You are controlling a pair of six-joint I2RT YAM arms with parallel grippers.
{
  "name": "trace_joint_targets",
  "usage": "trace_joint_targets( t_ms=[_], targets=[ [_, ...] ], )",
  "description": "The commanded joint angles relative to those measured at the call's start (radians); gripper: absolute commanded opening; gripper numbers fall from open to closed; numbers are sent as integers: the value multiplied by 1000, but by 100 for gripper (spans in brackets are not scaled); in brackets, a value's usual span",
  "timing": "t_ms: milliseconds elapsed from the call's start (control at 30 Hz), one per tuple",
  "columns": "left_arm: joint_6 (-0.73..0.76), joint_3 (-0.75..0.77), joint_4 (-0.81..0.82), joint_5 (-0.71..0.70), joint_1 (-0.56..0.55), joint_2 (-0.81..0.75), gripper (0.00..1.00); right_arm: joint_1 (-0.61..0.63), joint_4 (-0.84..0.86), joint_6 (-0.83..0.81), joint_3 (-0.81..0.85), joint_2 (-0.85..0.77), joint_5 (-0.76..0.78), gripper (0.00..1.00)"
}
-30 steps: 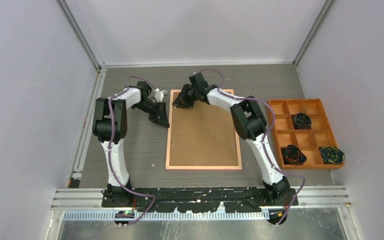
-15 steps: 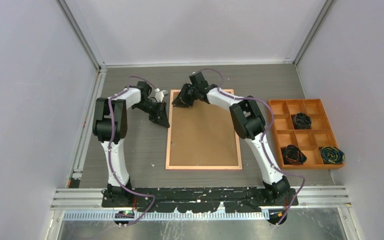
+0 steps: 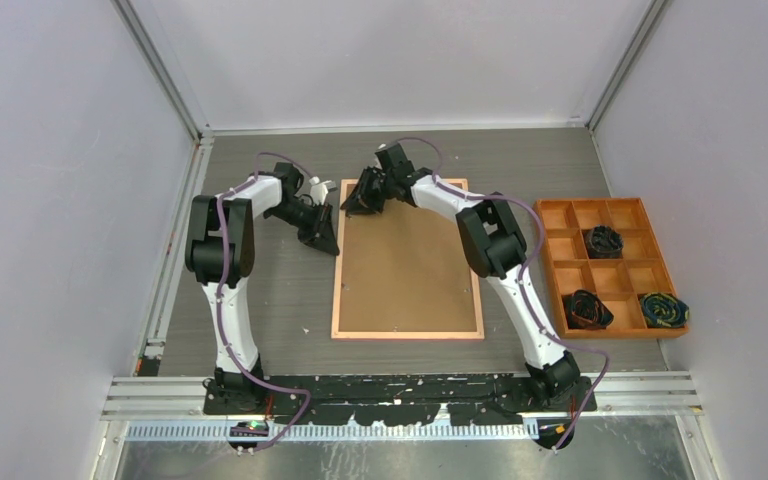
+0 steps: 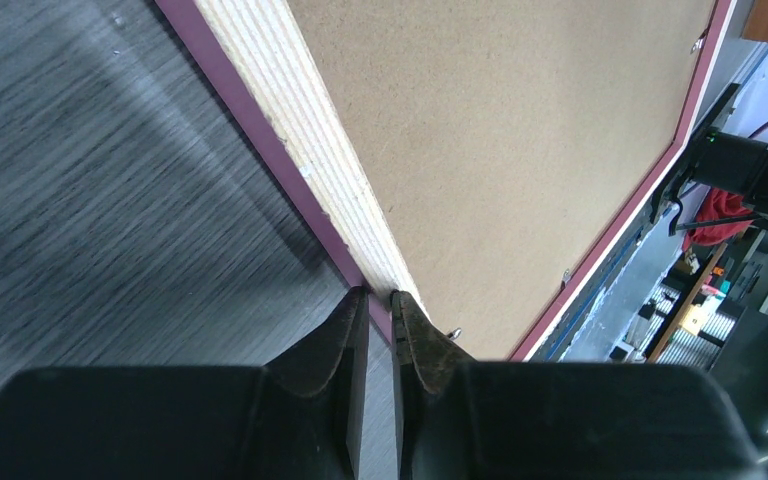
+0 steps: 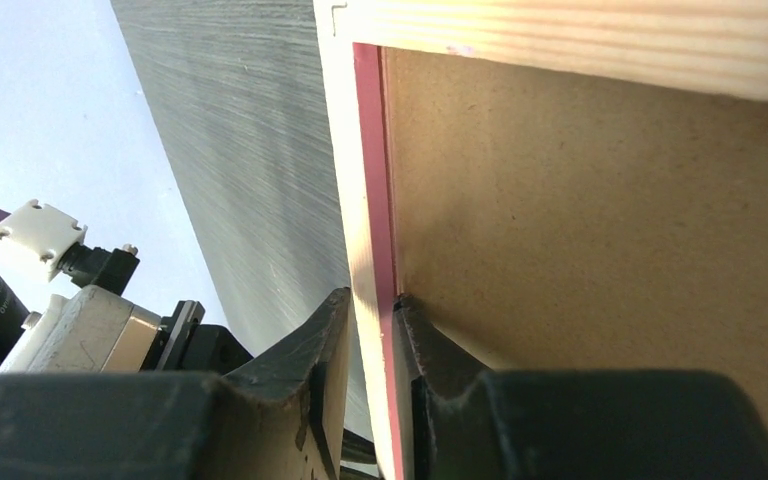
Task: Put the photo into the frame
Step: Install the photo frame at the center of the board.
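Nearest the arm bases, the frame (image 3: 407, 333) lies face down in the middle of the table (image 3: 260, 300), wooden back up, its long sides running from 6 to 12 o'clock. A brown board (image 3: 407, 265) fills its recess, and small metal tabs (image 4: 453, 333) sit along the rails at the board's edge. At 3 o'clock, well apart from the frame, an orange tray (image 3: 590, 202) holds three dark bundles in its cells. The photo shows in no view. It may be under the board, but that cannot be told.

Further out, at about 10 o'clock, the left gripper (image 4: 380, 298) has its jaws all but together. Its tips are down on the frame's left rail, where the wood meets the pink side, and nothing shows between them.

Farthest, at 11 o'clock by the frame's far-left corner, the right gripper (image 5: 372, 305) straddles a rail. One finger is outside it and the other inside, on the board. Both sit tight to the wood, so it looks to be pinching the rail.

By this, the step in hand is pressing at the board's edge by that corner, with the frame and board staying in place. The next move is to open both grippers. The frame should stay flat on the table, since a thin frame held at one corner may twist or slip.
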Motion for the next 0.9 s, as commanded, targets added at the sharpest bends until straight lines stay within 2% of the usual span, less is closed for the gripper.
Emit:
trace_joint_targets(
  t_ms=[0, 167, 233, 400, 500, 700, 867],
  targets=[
    [22, -11, 14, -22, -12, -13, 15, 36, -63, -29, 37, 7, -83, 27],
    [31, -4, -2, -22, -11, -23, 15, 22, -114, -54, 99, 0, -84, 27],
    [45, 1, -26, -21, -7, -41, 15, 0, -126, -60, 125, -25, -79, 30],
    [92, 20, -92, -17, 20, -97, 17, -82, -126, -82, 93, -147, -33, 55],
    [132, 6, -113, -52, 26, -135, 19, -151, -107, -98, -13, -254, -3, 68],
    [171, -115, -70, -128, 3, -197, 20, -302, -65, -129, -367, -503, 140, 89],
    [192, -236, -1, -234, -61, -255, 21, -426, -56, -130, -616, -662, 302, 94]
  ],
)
